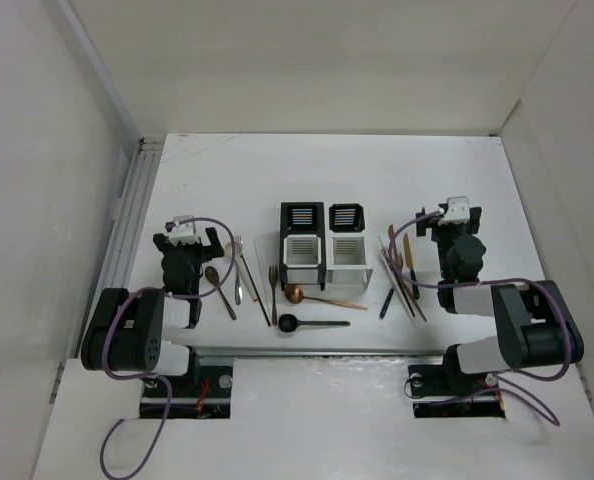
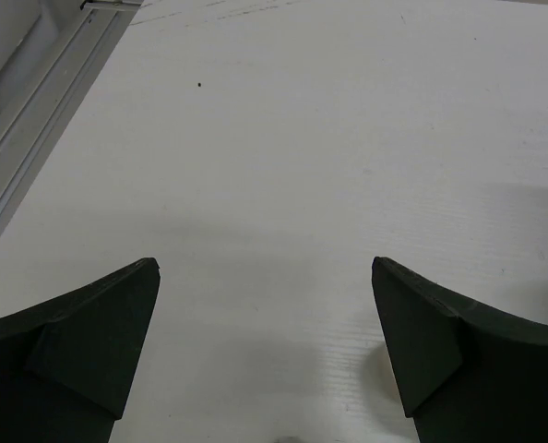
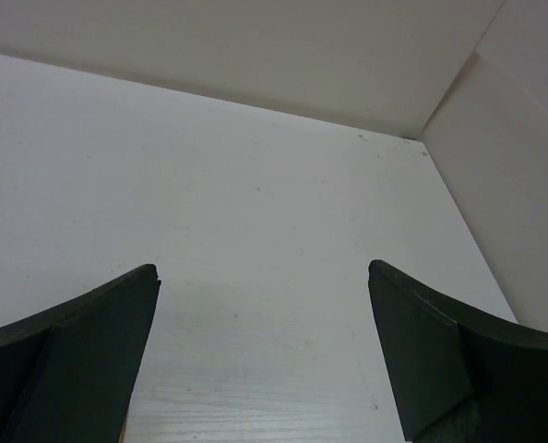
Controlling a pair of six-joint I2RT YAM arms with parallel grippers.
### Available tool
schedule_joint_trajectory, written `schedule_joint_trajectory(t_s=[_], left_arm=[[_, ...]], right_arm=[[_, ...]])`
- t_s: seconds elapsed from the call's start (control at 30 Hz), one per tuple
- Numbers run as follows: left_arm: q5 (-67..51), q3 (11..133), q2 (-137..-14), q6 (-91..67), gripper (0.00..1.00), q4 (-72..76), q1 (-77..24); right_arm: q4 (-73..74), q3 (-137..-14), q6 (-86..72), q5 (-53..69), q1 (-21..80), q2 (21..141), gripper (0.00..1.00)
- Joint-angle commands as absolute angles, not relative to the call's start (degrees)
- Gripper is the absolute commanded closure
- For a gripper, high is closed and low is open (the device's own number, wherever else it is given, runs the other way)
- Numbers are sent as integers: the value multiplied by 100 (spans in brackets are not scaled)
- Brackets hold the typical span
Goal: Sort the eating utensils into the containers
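White tabletop [image 1: 227, 170] carries a four-cell caddy [image 1: 324, 238] at the centre of the top view, with two black compartments [image 1: 302, 217] toward the top and two white compartments [image 1: 303, 256] below them. The utensils lie flat on the table outside it. A left cluster [image 1: 239, 280] sits beside the caddy, a copper spoon [image 1: 295, 294] and a black spoon [image 1: 289, 322] lie just below it, and a right cluster [image 1: 402, 275] is at centre right. The left gripper [image 1: 189, 238] sits just left of the left cluster. Its fingers [image 2: 89, 341] are spread wide over bare table and hold nothing. The right gripper [image 1: 447, 222], just right of the right cluster, is also spread wide and holds nothing.
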State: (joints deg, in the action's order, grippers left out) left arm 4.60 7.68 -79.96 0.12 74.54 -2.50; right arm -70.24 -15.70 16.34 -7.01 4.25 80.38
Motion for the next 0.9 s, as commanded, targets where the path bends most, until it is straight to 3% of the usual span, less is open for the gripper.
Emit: schedule_joint_trajectory(t_s=[0.0, 0.3, 0.37, 0.4, 0.43, 0.5, 0.63, 0.7, 0.73, 0.77, 0.83, 0.87], left_arm=[[413, 949, -7884, -44, 0, 8622, -229], [-122, 783, -7473, 185, 0, 8711, -229], [-185, 782, -6398, 185, 0, 7739, -229], [-411, 1026, -5972, 411, 0, 7247, -229], [-761, 1211, -5594, 1466, 0, 6738, -229], [-1353, 1763, -4784, 2116, 0, 5505, -281], [-528, 2714, -4377, 2117, 0, 4046, -334], [-475, 3144, -4542, 2276, 0, 2966, -334], [-475, 3590, -4648, 2146, 0, 2631, -334], [-475, 3821, -4884, 2040, 0, 1967, -334], [-720, 4452, -5130, 1794, 0, 1383, -334], [-799, 4604, -5246, 1523, 0, 1171, -334]], right_arm=[[-7154, -1749, 1644, -615, 475, 8051, 0], [-7206, -1802, 1696, -554, 475, 7920, 0], [-5819, -2533, 1844, -484, 605, 7220, 0], [-3948, -3001, 1968, -536, 693, 6589, 0], [-3172, -3493, 2212, -693, 790, 6400, 0], [-1269, -4860, 2425, -1544, 1168, 6223, 0], [557, -6177, 3636, -3721, 2064, 6423, 0], [999, -6450, 3387, -5290, 2345, 6635, 0], [2072, -6982, 2897, -5352, 2347, 6758, 0], [2857, -7718, 1952, -3699, 1868, 7002, 0], [3645, -7891, 1522, -1583, 1254, 7154, 0], [3839, -7814, 1094, -964, 1048, 7215, 10]])
